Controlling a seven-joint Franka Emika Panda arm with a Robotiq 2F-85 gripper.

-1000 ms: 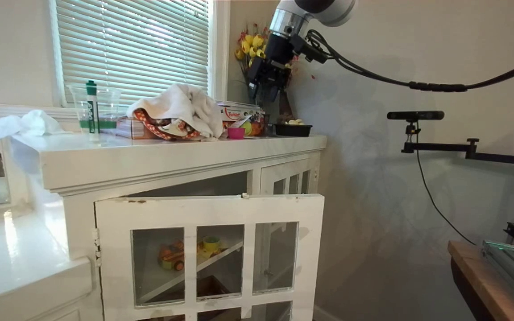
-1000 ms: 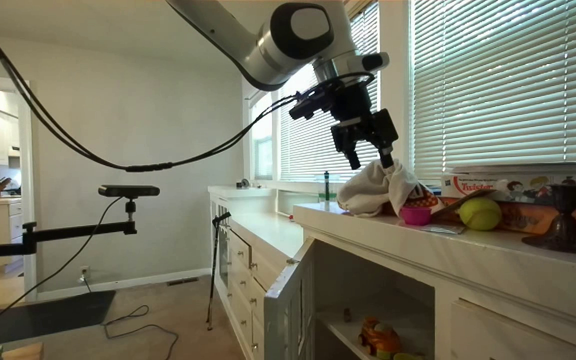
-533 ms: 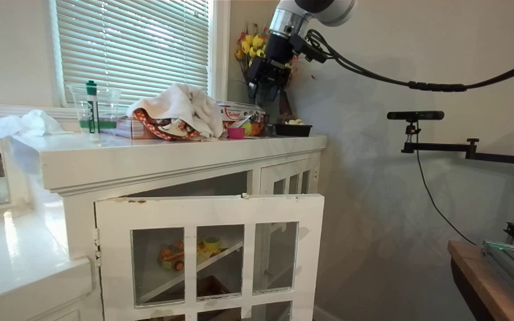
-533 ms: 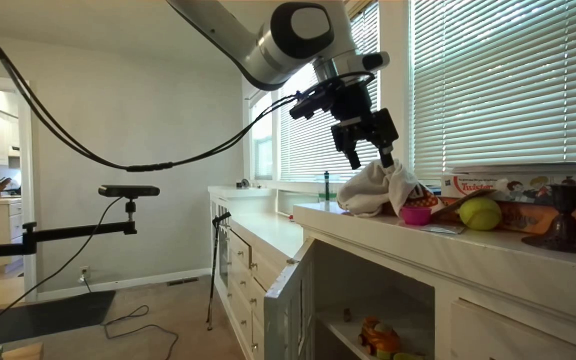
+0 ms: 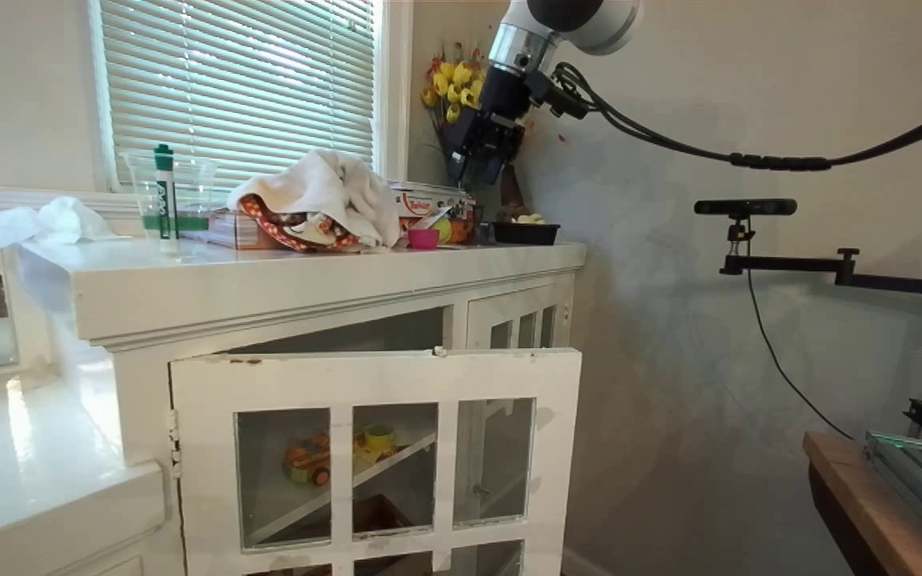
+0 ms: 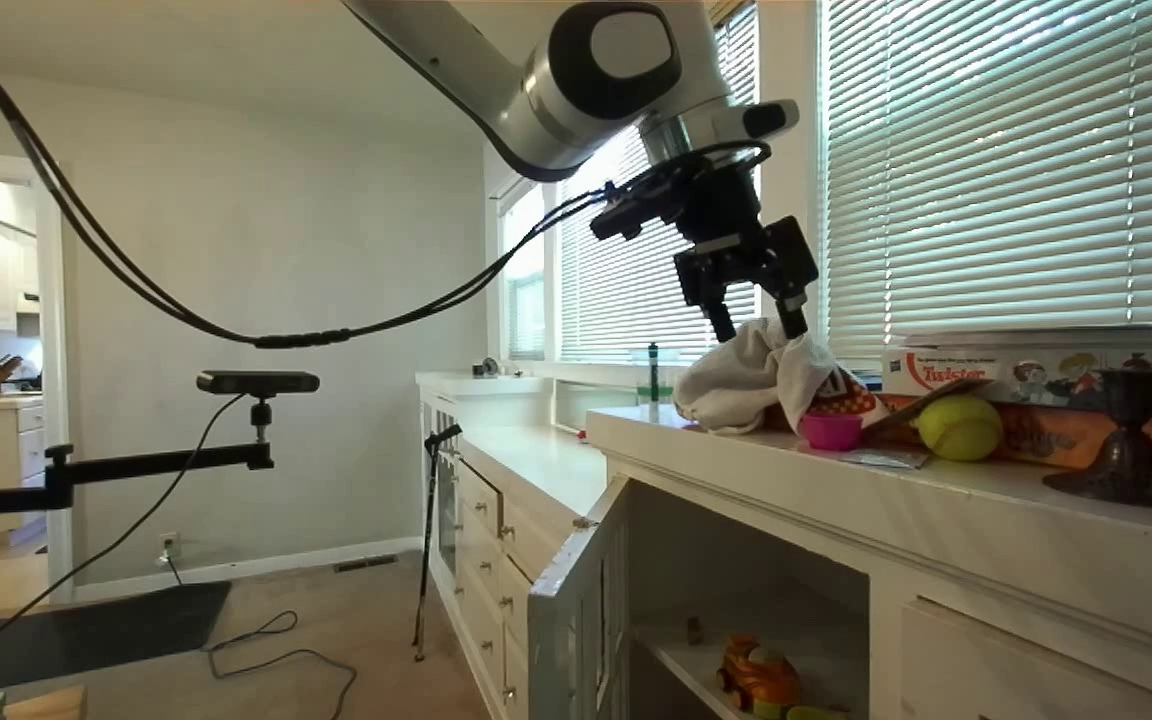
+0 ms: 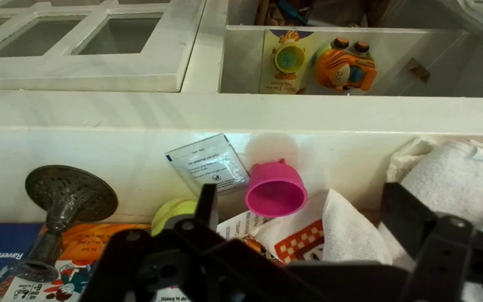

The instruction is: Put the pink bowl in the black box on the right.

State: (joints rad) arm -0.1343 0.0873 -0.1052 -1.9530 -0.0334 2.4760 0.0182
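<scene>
The pincer [image 6: 758, 322] hangs above the desk [image 5: 309, 280], its jaws spread apart. The bowl [image 7: 276, 191] stands upright on the desk; in the wrist view a packet [image 7: 208, 163] lies just beside it at 10 o'clock, the towel [image 7: 457, 182] at 3. In an exterior view the black box [image 5: 525, 234] sits at the bowl's 3 o'clock, holding pale lumps [image 5: 529, 218] I can't quite make out.

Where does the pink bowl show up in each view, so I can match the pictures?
In an exterior view: pink bowl slightly left of and above center.
In an exterior view: pink bowl right of center, slightly below mid-height.
Wrist view: pink bowl slightly right of and below center.
Shared landmark: the white towel, close to the pink bowl in all three.
</scene>
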